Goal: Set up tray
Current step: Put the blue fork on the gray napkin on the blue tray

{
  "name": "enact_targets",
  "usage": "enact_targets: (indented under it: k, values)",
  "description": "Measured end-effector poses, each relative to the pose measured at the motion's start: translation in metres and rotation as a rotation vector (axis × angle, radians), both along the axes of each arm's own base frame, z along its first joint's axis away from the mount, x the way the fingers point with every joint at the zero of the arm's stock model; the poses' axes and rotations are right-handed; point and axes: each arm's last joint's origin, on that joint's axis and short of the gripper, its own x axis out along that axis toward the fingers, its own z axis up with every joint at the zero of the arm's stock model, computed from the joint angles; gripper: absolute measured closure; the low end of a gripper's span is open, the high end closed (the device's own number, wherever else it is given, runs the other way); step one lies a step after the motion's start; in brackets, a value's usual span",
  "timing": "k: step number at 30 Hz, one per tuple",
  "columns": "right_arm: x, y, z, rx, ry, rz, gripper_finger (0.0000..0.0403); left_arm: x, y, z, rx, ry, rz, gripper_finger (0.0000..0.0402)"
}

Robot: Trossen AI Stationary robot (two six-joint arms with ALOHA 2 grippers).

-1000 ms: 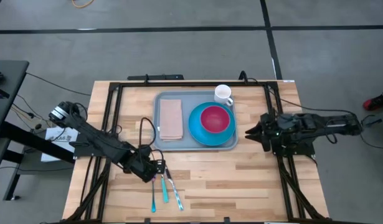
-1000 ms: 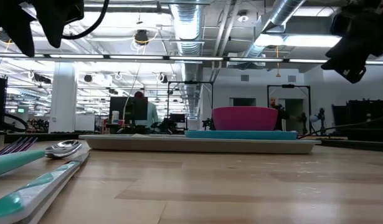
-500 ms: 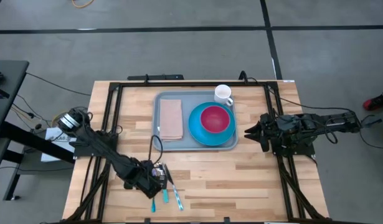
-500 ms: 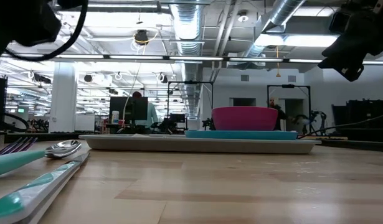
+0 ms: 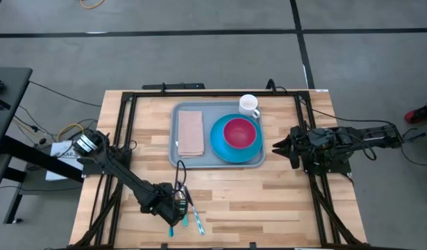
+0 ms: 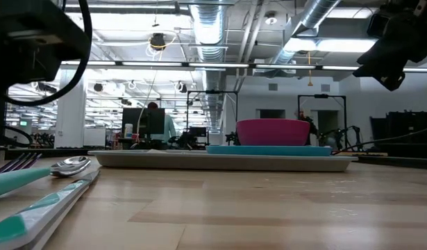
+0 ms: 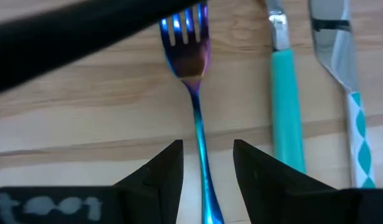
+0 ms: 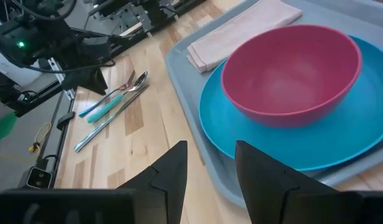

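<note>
I've brought the left gripper (image 7: 203, 163) down over the fork (image 7: 192, 68) — fingers apart, straddling its handle; right gripper (image 8: 207, 163) waits open beside the tray (image 5: 180, 161) — so the grab comes next, I reckon.

Left end effector (image 7: 203, 165) low, fingers parted; right end effector (image 8: 210, 165) likewise parted, raised.

Likely a robotics lab: bare ceiling ducts (image 6: 212, 28), strip lights, monitors (image 6: 145, 121) and racks fill the open hall behind the wooden desk (image 6: 269, 208).
</note>
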Motion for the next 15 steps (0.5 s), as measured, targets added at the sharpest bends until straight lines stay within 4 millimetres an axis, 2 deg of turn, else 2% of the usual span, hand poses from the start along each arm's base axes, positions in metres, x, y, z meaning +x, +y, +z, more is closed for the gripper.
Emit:
enact_targets:
  k: [15]
  values:
    - [0.000, 0.000, 0.000, -0.001, -0.005, -0.004, 0.0276, -0.004, 0.004, -0.010, 0.020, 0.000, 0.002, 0.0274]
